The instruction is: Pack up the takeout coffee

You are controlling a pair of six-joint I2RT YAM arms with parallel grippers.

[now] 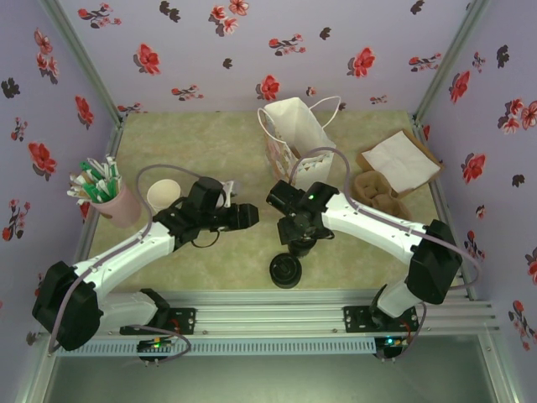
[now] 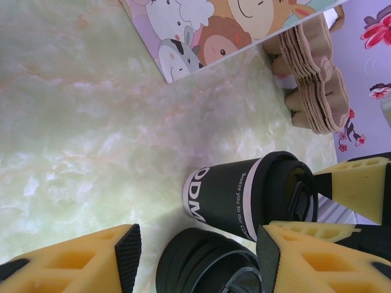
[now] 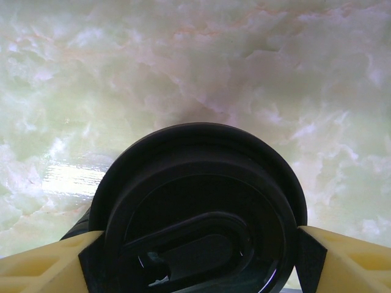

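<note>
Surface: pale green marbled table, floral walls all round.
Right fingers: right gripper has its pads pressed on opposite sides of the black lid of the takeout coffee. The cup stands on the table, front and centre. A grip from above suits a straight lift.
Left fingers: left gripper is spread and holds nothing, hovering just beside the cup, perhaps ready to steady it.
Close by: loose lids sit just beside the cup and are easily nudged.
Destination: paper bag stands behind with its mouth open; its handles may snag.
Further out: cup carriers, stack of cream cups, pink holder.
</note>
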